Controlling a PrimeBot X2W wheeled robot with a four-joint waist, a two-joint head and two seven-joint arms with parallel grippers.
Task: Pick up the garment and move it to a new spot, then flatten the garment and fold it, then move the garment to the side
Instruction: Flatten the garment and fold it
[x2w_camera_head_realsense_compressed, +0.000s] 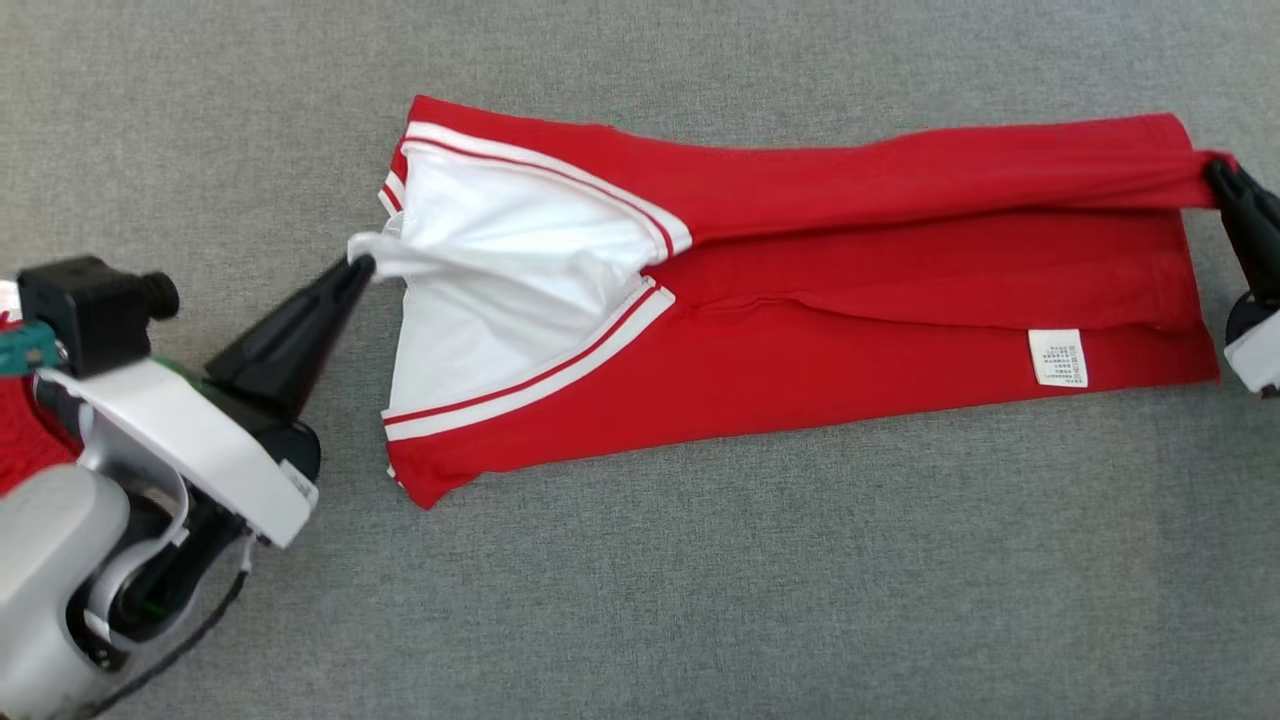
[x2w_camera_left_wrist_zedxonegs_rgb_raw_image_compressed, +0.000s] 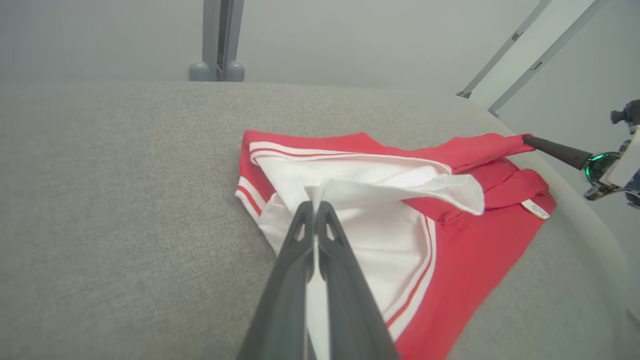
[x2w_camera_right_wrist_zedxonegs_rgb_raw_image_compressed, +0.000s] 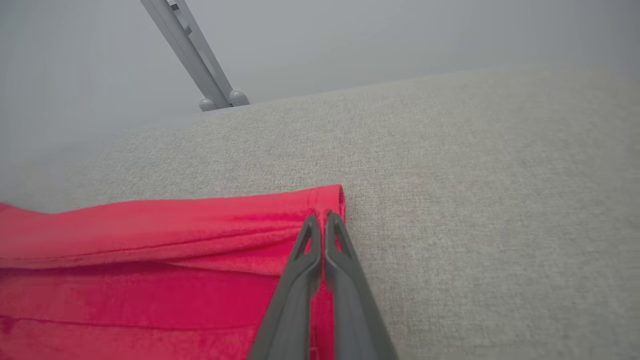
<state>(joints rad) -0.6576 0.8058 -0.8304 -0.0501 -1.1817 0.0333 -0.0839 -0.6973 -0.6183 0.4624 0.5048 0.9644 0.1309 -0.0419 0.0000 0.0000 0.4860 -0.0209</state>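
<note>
The garment (x2w_camera_head_realsense_compressed: 800, 330) is a red piece with white panels and red-and-white stripe trim, lying stretched left to right on the grey fabric surface. My left gripper (x2w_camera_head_realsense_compressed: 358, 268) is shut on a pinch of its white cloth at the left end; in the left wrist view the white fabric (x2w_camera_left_wrist_zedxonegs_rgb_raw_image_compressed: 350, 200) bunches up at my left gripper (x2w_camera_left_wrist_zedxonegs_rgb_raw_image_compressed: 315, 204). My right gripper (x2w_camera_head_realsense_compressed: 1215, 172) is shut on the red hem at the far right end, pulling a fold taut. The right wrist view has the red garment (x2w_camera_right_wrist_zedxonegs_rgb_raw_image_compressed: 150, 260) clamped at my right gripper (x2w_camera_right_wrist_zedxonegs_rgb_raw_image_compressed: 322, 216). A white label (x2w_camera_head_realsense_compressed: 1058, 357) lies near the right edge.
The grey fabric surface (x2w_camera_head_realsense_compressed: 700, 600) stretches widely around the garment, toward the front and back. Something red (x2w_camera_head_realsense_compressed: 30, 440) lies at the far left behind my left arm. Grey metal legs (x2w_camera_left_wrist_zedxonegs_rgb_raw_image_compressed: 217, 40) stand beyond the far edge of the surface.
</note>
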